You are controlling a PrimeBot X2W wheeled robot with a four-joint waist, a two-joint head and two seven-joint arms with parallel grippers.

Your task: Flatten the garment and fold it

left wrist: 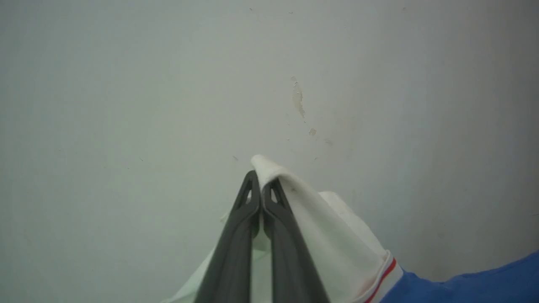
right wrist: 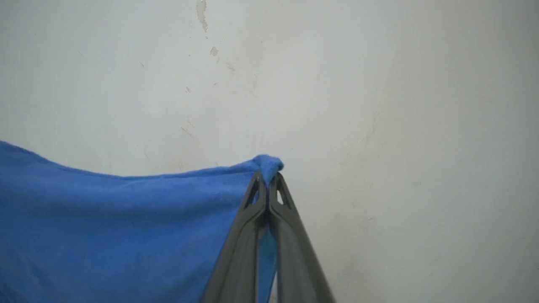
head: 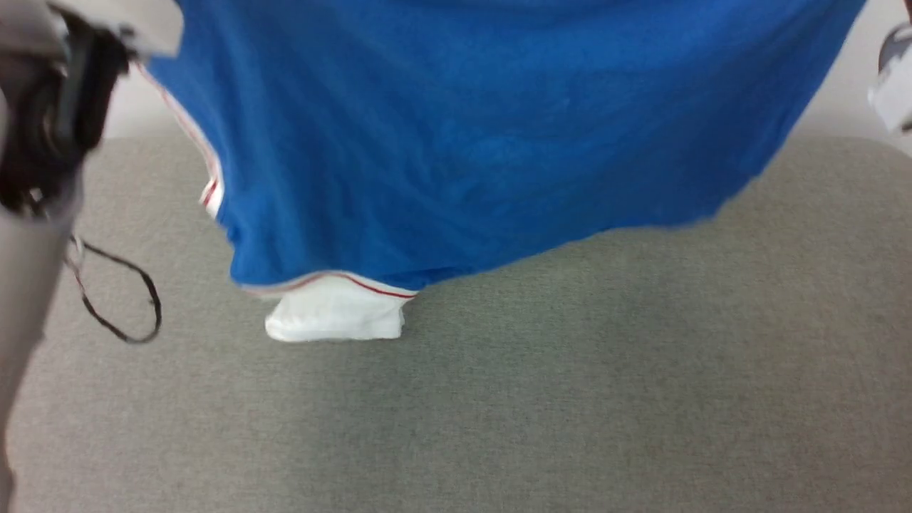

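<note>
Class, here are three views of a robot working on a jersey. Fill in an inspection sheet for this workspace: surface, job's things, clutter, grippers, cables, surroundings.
Surface: grey cloth-covered table, flat, no stains seen.
Job's things: blue garment hangs lifted and spread between the two arms; its drooping white sleeve touches the table.
Clutter: nothing seen.
Grippers: left gripper shut on white sleeve cloth; right gripper shut on a blue edge of the garment.
Cables: thin black cable loops loose beside the left forearm.
Surroundings: pale wall with chipped patches.
</note>
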